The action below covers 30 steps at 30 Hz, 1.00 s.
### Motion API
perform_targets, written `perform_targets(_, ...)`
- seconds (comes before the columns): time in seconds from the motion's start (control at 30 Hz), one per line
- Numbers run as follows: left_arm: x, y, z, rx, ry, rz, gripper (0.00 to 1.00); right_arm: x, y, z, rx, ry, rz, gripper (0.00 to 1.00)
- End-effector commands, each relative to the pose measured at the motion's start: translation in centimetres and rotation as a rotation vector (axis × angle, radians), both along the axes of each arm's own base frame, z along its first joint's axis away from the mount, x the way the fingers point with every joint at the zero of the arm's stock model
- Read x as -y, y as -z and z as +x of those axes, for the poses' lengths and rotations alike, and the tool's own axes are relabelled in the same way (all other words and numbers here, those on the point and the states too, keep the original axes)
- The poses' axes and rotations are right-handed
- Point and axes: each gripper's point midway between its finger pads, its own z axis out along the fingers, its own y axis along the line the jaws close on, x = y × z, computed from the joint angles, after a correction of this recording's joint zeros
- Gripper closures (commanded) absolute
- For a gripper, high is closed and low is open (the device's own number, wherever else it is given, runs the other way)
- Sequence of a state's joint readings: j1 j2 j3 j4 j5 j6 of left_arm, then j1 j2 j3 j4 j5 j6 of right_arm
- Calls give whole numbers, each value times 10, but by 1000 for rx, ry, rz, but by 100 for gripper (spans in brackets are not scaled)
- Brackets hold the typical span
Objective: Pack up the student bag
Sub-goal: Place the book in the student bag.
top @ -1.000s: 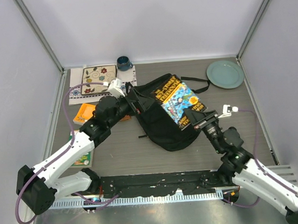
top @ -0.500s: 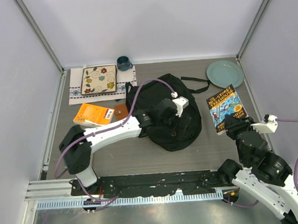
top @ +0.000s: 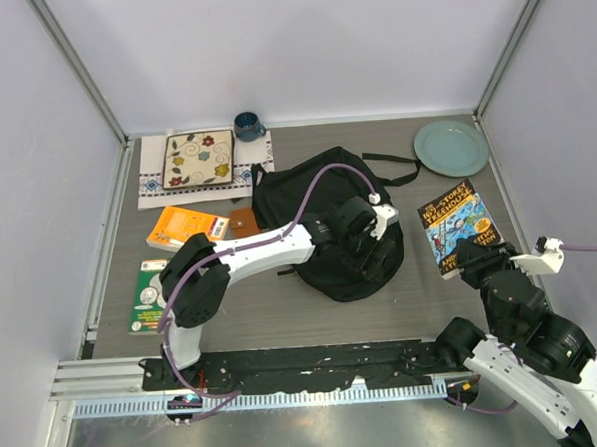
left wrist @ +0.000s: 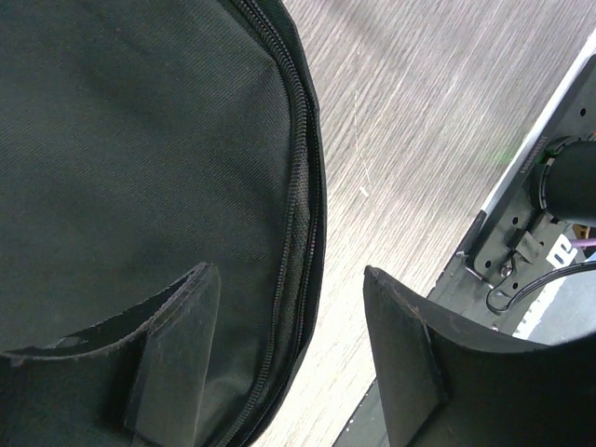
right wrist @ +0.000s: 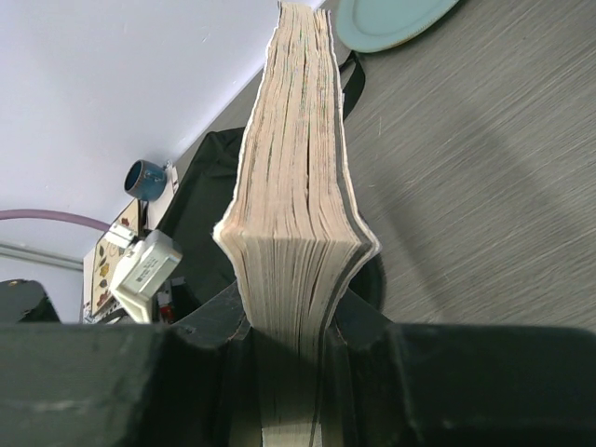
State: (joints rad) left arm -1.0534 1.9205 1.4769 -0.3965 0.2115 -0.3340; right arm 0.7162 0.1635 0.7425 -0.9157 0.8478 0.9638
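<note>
The black student bag (top: 313, 208) lies in the middle of the table, straps at its far side. My left gripper (top: 372, 258) is open and empty over the bag's near right edge. In the left wrist view one finger (left wrist: 172, 354) is over the bag's fabric (left wrist: 121, 140) beside the zipper (left wrist: 300, 186); the other is over bare table. My right gripper (top: 478, 257) is shut on a colourful paperback book (top: 461, 225) and holds it to the right of the bag. The right wrist view shows the book's page edge (right wrist: 293, 168) clamped between the jaws (right wrist: 291, 321).
A teal plate (top: 451, 147) sits at the back right. A patterned placemat (top: 190, 164) and a blue mug (top: 247, 125) are at the back left. An orange book (top: 187, 229), a brown item (top: 242, 222) and a green booklet (top: 148, 294) lie left of the bag.
The right gripper carried the book from above the bag out to its right. The left arm swung from the bag's left side across to its near right edge, uncovering the green booklet.
</note>
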Motion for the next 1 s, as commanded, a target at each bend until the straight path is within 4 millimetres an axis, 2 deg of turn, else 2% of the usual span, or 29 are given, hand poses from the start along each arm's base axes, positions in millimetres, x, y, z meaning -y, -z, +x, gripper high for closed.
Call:
perform_targets(0.0,17,-15,1,-13,34,-58,36,1,-22,0,73,12,88,100)
perform_targets(0.17,21,-3,1,-33,35,-45,42,-1,-18,-1,67,3,98,100)
perform_targets(0.27,23,-2,3,-36,29,-47,48,-2,-17,-1,66,-2,104,100)
perform_targets(0.53,25,-6,13,-57,-6,-84,56,-5,-11,-1,56,-13,114,100)
perform_targets(0.63,26,-7,16,-73,-16,-103,64,-7,-9,-1,54,-16,118,100)
perform_targets(0.67,25,-7,16,-73,-17,-106,70,-7,-9,-1,53,-17,121,100)
perform_targets(0.77,26,-5,16,-88,-15,-110,74,-8,-7,-1,49,-20,120,100)
perform_targets(0.83,26,-2,16,-95,-15,-106,74,-8,-7,-1,49,-20,120,100)
perform_targets(0.97,25,-1,17,-100,-18,-105,59,-8,-8,-1,52,-23,124,100)
